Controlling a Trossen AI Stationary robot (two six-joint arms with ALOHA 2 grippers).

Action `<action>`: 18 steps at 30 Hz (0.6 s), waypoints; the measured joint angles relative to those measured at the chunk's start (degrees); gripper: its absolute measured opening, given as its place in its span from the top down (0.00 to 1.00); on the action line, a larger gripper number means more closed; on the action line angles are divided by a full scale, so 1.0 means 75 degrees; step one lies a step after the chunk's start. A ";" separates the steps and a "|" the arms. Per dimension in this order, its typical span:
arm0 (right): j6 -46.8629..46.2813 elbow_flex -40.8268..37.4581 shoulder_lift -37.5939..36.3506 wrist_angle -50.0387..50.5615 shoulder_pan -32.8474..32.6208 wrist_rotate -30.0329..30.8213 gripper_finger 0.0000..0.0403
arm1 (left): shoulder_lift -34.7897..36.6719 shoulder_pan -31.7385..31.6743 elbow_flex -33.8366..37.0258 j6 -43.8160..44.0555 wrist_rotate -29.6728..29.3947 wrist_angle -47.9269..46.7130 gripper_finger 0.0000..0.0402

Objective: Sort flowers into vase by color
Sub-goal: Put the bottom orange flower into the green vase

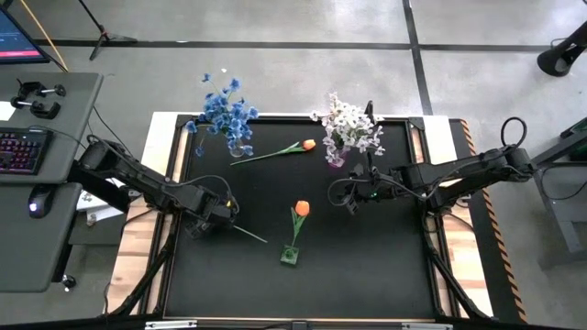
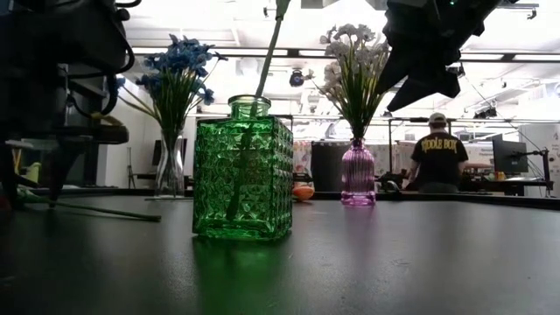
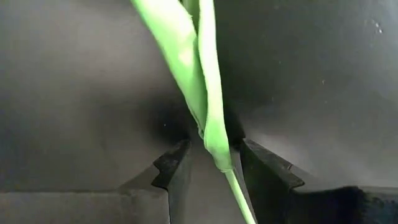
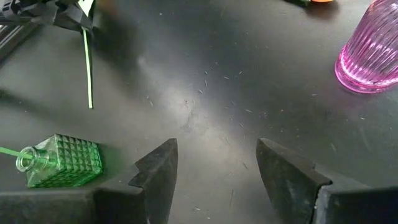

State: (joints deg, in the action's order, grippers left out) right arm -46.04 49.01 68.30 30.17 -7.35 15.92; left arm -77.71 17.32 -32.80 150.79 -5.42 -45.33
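Green stem (image 3: 208, 118) sits between the left gripper's (image 1: 213, 218) open jaws, low over the mat. Right gripper (image 4: 214, 165) hangs released, empty. Judged next: clamp and lift the stem and carry it to its colour's vase.

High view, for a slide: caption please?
Left gripper is open around a green stem; one orange tulip stands in the green vase, another lies loose.

Green vase (image 2: 243, 168) centre w/ stem in it; blue flowers (image 2: 175, 66) left, white flowers (image 2: 353, 61) in pink vase (image 2: 357, 173) right.
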 joint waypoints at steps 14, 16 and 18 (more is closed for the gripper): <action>0.0201 0.0000 0.0002 0.0000 0.0000 0.0006 0.49 | -0.0009 0.0000 0.0006 -0.0991 -0.0122 -0.0072 0.69; 0.0201 -0.0003 -0.0001 0.0000 0.0000 0.0006 0.49 | -0.0009 0.0000 0.0009 -0.1126 -0.0139 -0.0077 0.69; 0.0201 -0.0001 0.0002 0.0000 0.0000 0.0006 0.49 | -0.0011 0.0000 0.0009 -0.1235 -0.0148 -0.0088 0.69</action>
State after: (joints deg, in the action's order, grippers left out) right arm -44.53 49.00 68.31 30.17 -7.35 15.97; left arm -77.80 17.32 -32.73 141.53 -6.52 -45.99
